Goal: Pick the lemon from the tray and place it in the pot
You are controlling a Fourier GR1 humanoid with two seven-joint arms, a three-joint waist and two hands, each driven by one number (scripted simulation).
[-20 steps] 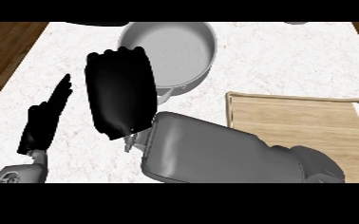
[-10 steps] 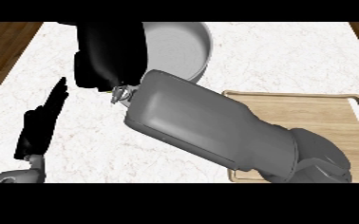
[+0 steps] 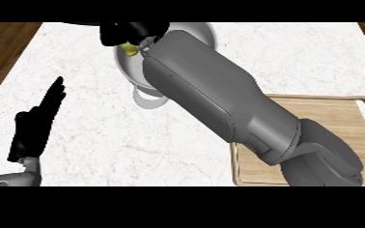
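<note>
No legible text, label, brand, number or sign is present on any surface in view. Inspected: the pot [image 3: 128,67] directly below the right hand [image 3: 132,31], plain grey metal with no marking; the lemon [image 3: 130,49] in that hand's fingers, unmarked; the wooden tray [image 3: 321,107] nearer the camera than that hand, off to the right beneath the elbow, bare of print; the marble counter [image 3: 92,121] between the two hands, veining only; the left hand [image 3: 35,125], plain black, no lettering.

Marble-look counter [image 3: 92,125] — wooden tray [image 3: 335,111] — metal pot [image 3: 128,70].
</note>
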